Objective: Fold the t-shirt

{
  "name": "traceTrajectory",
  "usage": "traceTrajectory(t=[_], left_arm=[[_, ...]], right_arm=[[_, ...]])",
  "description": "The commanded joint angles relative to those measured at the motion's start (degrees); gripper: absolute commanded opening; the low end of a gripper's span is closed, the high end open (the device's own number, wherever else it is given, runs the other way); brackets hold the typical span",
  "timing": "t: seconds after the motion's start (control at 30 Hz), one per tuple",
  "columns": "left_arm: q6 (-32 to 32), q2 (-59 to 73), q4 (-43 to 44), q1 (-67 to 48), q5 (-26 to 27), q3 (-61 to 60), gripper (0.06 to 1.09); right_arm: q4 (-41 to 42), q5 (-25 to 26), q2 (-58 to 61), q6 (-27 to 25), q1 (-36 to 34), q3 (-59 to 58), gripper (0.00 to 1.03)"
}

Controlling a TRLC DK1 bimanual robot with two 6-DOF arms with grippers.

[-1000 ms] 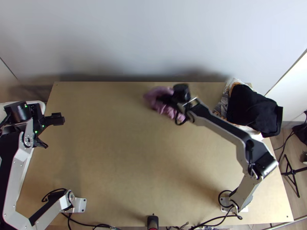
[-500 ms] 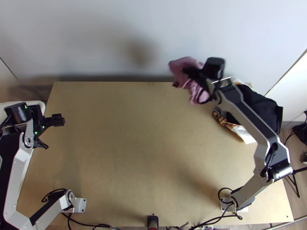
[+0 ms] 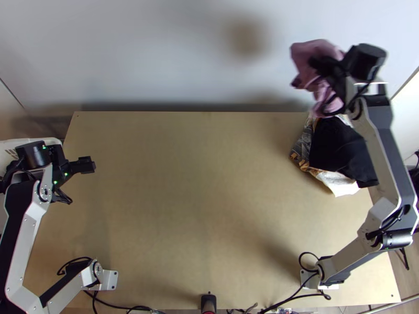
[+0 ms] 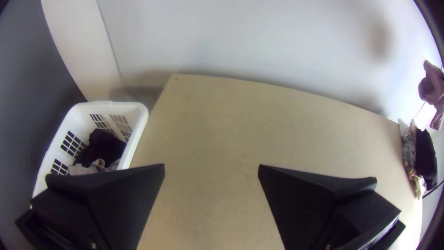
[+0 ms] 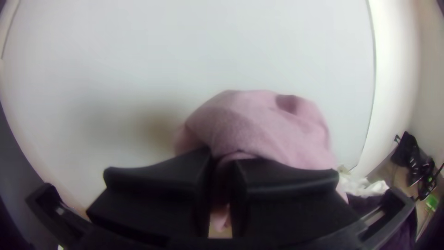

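1. Pink fabric is what I have on the right arm: the t-shirt [image 3: 311, 52] hangs bunched in the air in front of the pale wall [image 3: 157, 52], up beyond the table's far edge and toward its right-hand corner.
2. My right gripper [image 3: 322, 65] is clamped on it. In the right wrist view its two black fingers [image 5: 282, 178] stand close together with a gathered part of the cloth pinched between them, and the rest billows out past their tips.
3. Over on the left arm, my gripper [image 3: 90, 165] sits above the left side of the wooden table [image 3: 183, 209]. From its own wrist camera I see the pincer wide apart, with nothing between the fingers [image 4: 319, 194].
4. At the table's far right corner I've got a heap: black cloth [image 3: 338, 152] lying rumpled on white and patterned cloth [image 3: 338, 183].
5. Beside the table's left edge stands a white basket [image 4: 141, 113] with dark cloth [image 4: 106, 148] and some paler cloth inside.
6. Compared with a second ago, I've swung the right arm and the shirt from over the far middle of the table toward the right.
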Motion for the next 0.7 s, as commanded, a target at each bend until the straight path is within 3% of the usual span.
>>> traceTrajectory(t=[0.0, 0.33, 0.67], left_arm=[[-0.5, 0.0, 0.2, -0.1, 0.1, -1.1, 1.04], [0.0, -0.6, 0.1, -0.1, 1.3, -2.2, 1.04], [-0.2, -0.5, 0.1, -2.0, 1.6, -3.5, 1.04]], right_arm=[[-3.0, -0.1, -1.7, -3.7, -7.6, 3.3, 0.02], [-6.6, -0.3, -4.6, -7.7, -19.7, 2.9, 0.02], [-6.7, -1.5, -11.1, -13.1, -29.6, -4.7, 0.02]])
